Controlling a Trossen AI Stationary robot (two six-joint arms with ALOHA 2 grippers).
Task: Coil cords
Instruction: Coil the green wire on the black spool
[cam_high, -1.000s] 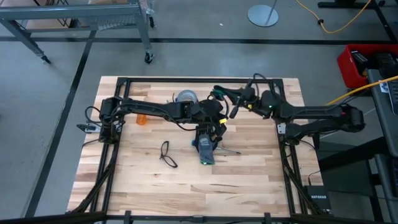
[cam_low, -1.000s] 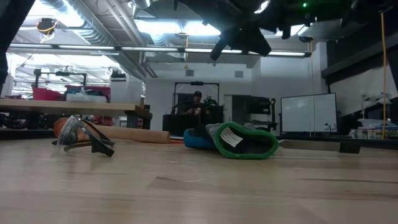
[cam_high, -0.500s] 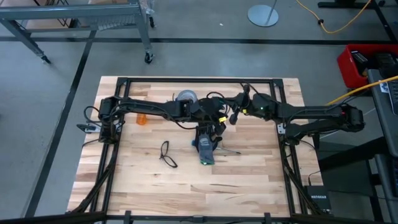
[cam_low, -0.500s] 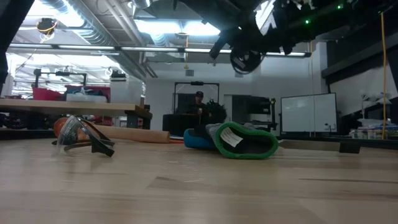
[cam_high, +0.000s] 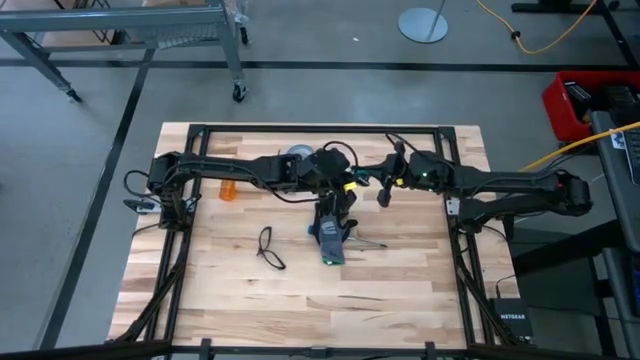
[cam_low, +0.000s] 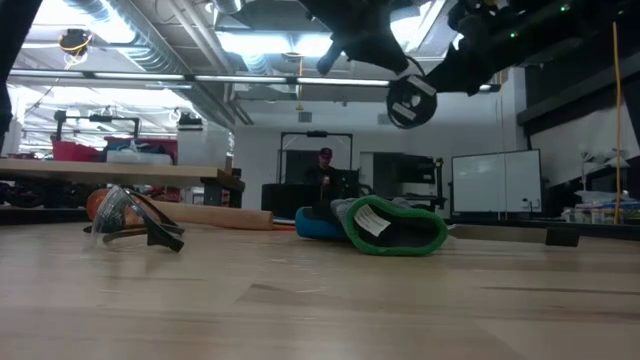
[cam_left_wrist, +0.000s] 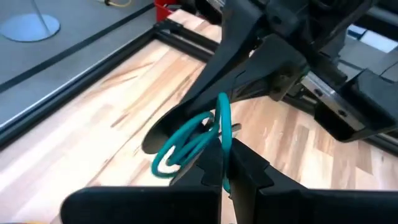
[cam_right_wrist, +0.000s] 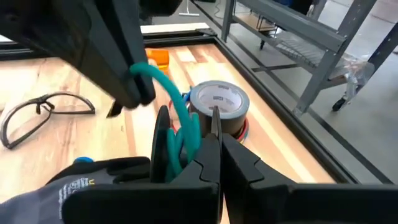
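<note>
**A:** Two grippers, one cord, both up off the table (cam_high: 400, 300). Who has what?

**B:** The left gripper (cam_high: 345, 192) has its fingers pinched together on the teal cord (cam_left_wrist: 224, 121). The right gripper (cam_high: 384, 190), just beside it, looks clamped on the same cord. A few turns of cord already sit by its fingers.

**A:** So the step is laying on more turns?

**B:** I think so. The loose part runs from the left fingers across to the right ones (short, and curling on itself). I'd hold it lightly taut so each wrap beds beside the one before, not over it.

**A:** And the risks?

**B:** If the left gripper pulls too hard, the cord may twist in the right fingers. With too much slack, the loops may spring off. I'd circle close around the right fingers and stay above the glove (cam_high: 330, 243) lying beneath.

**A:** And the tape roll (cam_right_wrist: 219, 99) and the glasses (cam_high: 268, 247)?

**B:** Both lie on the table, clear of the work.
</note>
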